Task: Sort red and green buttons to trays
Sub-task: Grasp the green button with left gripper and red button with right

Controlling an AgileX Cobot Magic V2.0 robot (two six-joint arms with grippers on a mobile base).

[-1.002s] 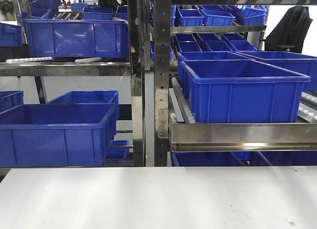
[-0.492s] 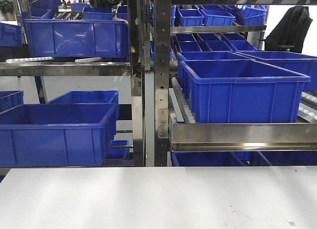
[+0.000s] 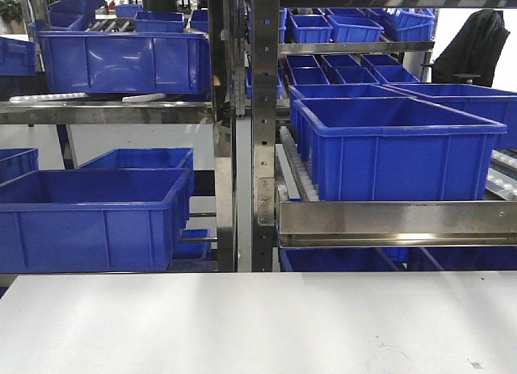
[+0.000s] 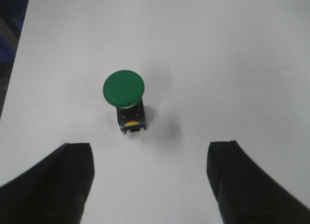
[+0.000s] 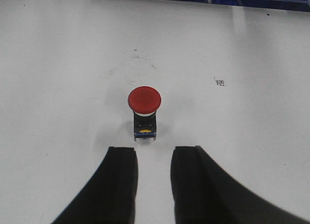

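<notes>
In the left wrist view a green button [image 4: 124, 89] on a small black base stands on the white table, just ahead of my left gripper [image 4: 150, 149], which is wide open and holds nothing. The right wrist view shows a red button [image 5: 144, 99] on its black base, a short way in front of my right gripper [image 5: 154, 150]. That gripper is open with a narrow gap and nothing between its fingers. Neither tray appears in any view, and the front view shows no button and no gripper.
Beyond the white table's far edge [image 3: 258, 274] stands metal racking [image 3: 262, 132] loaded with several deep blue crates [image 3: 396, 144]. A small printed marker [image 5: 220, 82] lies on the table right of the red button. The table's left edge [image 4: 12, 59] runs near the green button.
</notes>
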